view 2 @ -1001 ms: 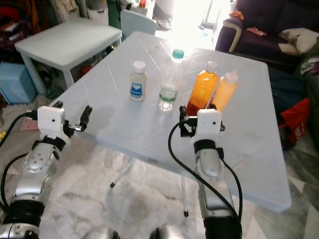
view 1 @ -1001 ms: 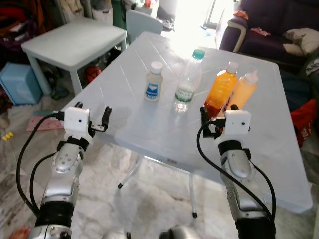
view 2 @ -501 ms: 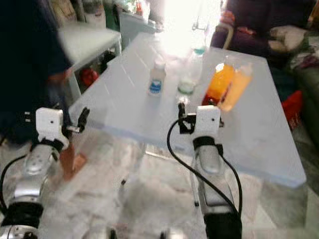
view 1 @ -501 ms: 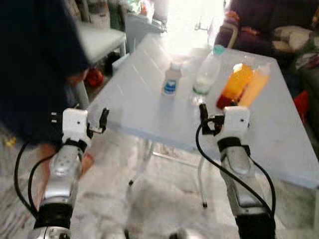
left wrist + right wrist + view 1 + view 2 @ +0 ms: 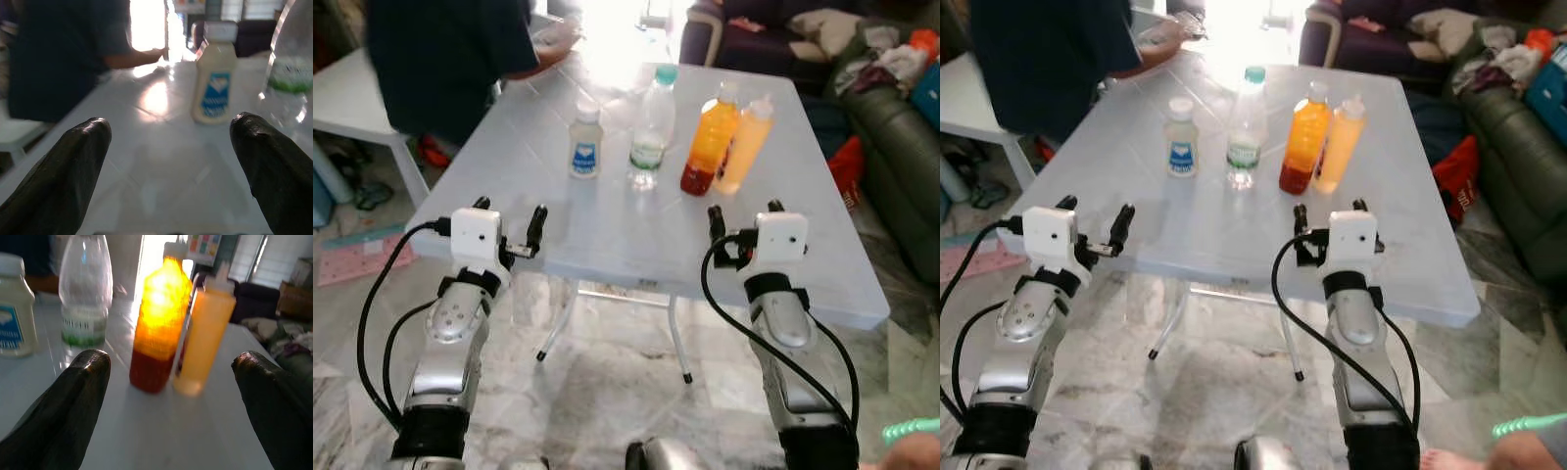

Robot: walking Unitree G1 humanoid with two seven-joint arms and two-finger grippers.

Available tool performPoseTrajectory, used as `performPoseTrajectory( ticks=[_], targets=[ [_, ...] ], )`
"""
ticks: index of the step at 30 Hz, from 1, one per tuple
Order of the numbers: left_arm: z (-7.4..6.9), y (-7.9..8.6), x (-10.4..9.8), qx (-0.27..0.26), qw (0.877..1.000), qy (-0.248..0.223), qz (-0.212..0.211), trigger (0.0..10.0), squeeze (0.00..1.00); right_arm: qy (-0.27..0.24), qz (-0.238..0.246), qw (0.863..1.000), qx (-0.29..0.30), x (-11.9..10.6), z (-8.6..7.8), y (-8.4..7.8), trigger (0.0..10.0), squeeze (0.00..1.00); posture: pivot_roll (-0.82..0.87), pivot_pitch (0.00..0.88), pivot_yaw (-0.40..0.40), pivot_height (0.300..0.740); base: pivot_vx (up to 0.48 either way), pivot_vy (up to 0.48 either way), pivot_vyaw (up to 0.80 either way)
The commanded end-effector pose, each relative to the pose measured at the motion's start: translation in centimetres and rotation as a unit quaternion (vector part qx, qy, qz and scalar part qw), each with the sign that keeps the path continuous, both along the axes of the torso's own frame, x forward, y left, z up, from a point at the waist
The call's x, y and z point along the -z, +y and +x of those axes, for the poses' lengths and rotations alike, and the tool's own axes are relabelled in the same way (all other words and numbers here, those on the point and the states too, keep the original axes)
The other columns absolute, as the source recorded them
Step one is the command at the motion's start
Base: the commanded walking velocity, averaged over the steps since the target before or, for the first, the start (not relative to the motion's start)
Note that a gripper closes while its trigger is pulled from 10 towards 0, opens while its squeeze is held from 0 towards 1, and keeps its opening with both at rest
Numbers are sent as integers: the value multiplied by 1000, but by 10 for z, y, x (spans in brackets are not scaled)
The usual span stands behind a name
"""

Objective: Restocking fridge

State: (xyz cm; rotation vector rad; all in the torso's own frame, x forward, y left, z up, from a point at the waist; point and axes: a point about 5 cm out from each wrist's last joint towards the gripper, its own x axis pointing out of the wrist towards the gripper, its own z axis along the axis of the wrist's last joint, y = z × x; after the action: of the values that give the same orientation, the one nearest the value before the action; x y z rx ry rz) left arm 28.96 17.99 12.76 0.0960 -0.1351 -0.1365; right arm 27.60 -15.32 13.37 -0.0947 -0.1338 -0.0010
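Head views: 4 bottles stand in a loose row toward the far half of the white counter. From the robot's left they are a small white bottle with a blue label, a clear water bottle with a teal cap, an orange juice bottle, and a paler orange squeeze bottle touching the juice bottle. The left tool and the right tool both hover at the near edge of the counter, well short of the bottles, each released and grasping nothing. A person in a dark top stands at the far left corner of the counter, one hand resting on it. No fridge can be made out.

Left wrist view: the 2 black fingers are spread wide over the counter top. The white bottle stands ahead between them, nearer one finger, with the water bottle just beside it.

Right wrist view: this tool's fingers are likewise spread wide. The juice bottle and the squeeze bottle stand ahead, roughly centred in the gap, with the water bottle off to one side.

Judgement: this looks like the approach before the 1st pick-up, nothing yet lifted. The next move likely calls for reaching forward until a tool straddles 1 bottle. The touching orange pair will need a careful entry so that the neighbour is not knocked over.
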Motion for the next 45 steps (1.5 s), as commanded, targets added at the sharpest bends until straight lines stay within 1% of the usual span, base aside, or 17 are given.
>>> performPoseTrajectory(
  ticks=[1, 2, 5, 9, 12, 14, 17, 24, 29, 32, 34, 39, 40, 41, 44, 45],
  targets=[
    [-5, 5, -4, -9, 1000, -2, -9, 10000, 0, -18, -1, 1000, 2, -10, -4, -4, 10000, 0, -44, 38, -73, 740, 326, 0, 0],
    [-5, 5, -4, -9, 1000, -2, -9, 10000, 0, -18, -1, 1000, 2, -10, -4, -4, 10000, 0, -44, 38, -73, 740, 326, 0, 0],
    [-10, 8, 1, -14, 1000, 7, -10, 10000, 0, -14, -10, 1000, 3, -7, -10, -12, 10000, 0, -38, 26, -72, 740, 342, 0, 0],
    [-11, 8, 2, -15, 1000, 12, -9, 10000, 0, -12, -13, 1000, -1, -7, -9, -13, 10000, 0, -35, 25, -73, 740, 349, 0, 0],
    [-9, 9, 1, -16, 1000, 12, -8, 10000, 0, -19, -17, 1000, -12, -11, -6, -10, 10000, 0, -36, 24, -74, 740, 349, 0, 0],
    [-8, 11, -1, -19, 1000, 10, -10, 10000, 0, -34, -32, 998, -33, -17, -5, -3, 10000, 0, -35, 23, -74, 740, 294, 0, 0],
    [-8, 12, -3, -22, 1000, 9, -11, 10000, 0, -45, -50, 996, -60, -19, -7, 6, 10000, 0, -34, 23, -73, 740, 0, 0, 0],
    [-7, 13, -3, -23, 1000, 6, -10, 10000, 0, -50, -51, 994, -85, -19, -10, 16, 10000, 0, -36, 20, -72, 740, 0, 0, 0],
    [-3, 13, -5, -24, 1000, 3, -9, 10000, 0, -60, -50, 991, -108, -23, -7, 23, 10000, 0, -36, 21, -74, 740, 0, 0, 0],
    [-1, 13, -5, -25, 1000, 2, -8, 10000, 0, -70, -47, 990, -112, -29, 0, 23, 10000, 0, -34, 26, -73, 740, 0, 0, 0],
    [-1, 14, -6, -25, 1000, 1, -6, 10000, 0, -77, -42, 990, -110, -35, 8, 21, 10000, 0, -28, 33, -70, 740, 0, 0, 0],
    [0, 14, -8, -22, 1000, 2, 0, 10000, 0, -88, -48, 990, -98, -48, 29, 10, 10000, 0, -5, 57, -62, 740, 0, 0, 0],
    [0, 14, -8, -22, 1000, 2, 0, 10000, 0, -88, -48, 990, -98, -48, 29, 10, 10000, 0, -5, 57, -62, 740, 0, 0, 0],
    [-1, 14, -8, -20, 1000, 2, 2, 10000, 0, -90, -49, 990, -93, -51, 36, 6, 10000, 0, -1, 60, -60, 740, 0, 0, 0],
    [-2, 15, -9, -20, 1000, 4, 5, 10000, 0, -92, -49, 990, -90, -56, 44, 3, 10000, 0, 10, 70, -56, 740, 0, 0, 0],
    [-3, 17, -9, -19, 1000, 5, 9, 10000, 0, -93, -47, 990, -90, -59, 50, 2, 10000, 0, 18, 75, -53, 740, 0, 0, 0]
  ],
)
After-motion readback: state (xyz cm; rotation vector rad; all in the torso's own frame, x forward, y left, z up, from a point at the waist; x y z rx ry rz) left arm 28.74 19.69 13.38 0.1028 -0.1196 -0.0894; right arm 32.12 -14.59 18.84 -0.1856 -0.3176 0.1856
